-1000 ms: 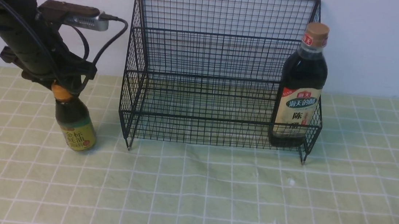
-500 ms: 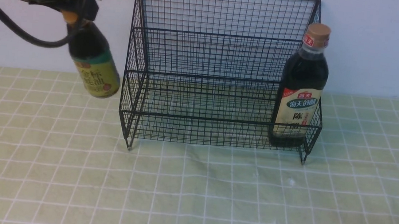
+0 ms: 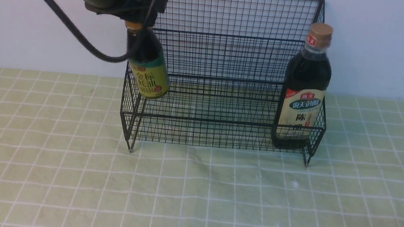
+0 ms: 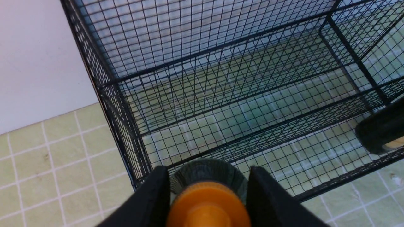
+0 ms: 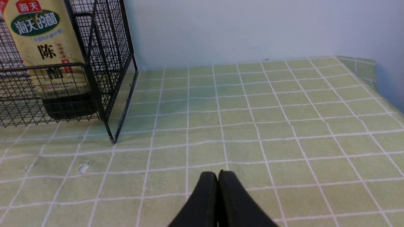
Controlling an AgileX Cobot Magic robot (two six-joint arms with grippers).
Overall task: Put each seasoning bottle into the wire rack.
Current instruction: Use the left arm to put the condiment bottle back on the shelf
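Note:
The short seasoning bottle [image 3: 148, 67], dark with a yellow-green label, hangs tilted in the air at the left end of the black wire rack [image 3: 228, 30]. My left gripper [image 3: 137, 20] is shut on its orange cap [image 4: 208, 206], fingers on both sides. Below it lies the rack's mesh floor [image 4: 240, 126]. The tall seasoning bottle [image 3: 305, 90] with tan cap and cream label stands upright in the rack's lower tier at the right end; its label [image 5: 41, 44] also fills the right wrist view's corner. My right gripper [image 5: 217, 174] is shut and empty, low over the cloth right of the rack.
A green checked cloth [image 3: 194, 194] covers the table, with a white wall [image 3: 379, 45] right behind the rack. The rack's right front foot [image 5: 111, 140] rests on the cloth. The cloth's far right edge [image 5: 372, 72] drops away.
My left gripper has lifted the short bottle off the cloth and carried it up and right, from beside the rack to over its left end. The tall bottle and right gripper stayed put.

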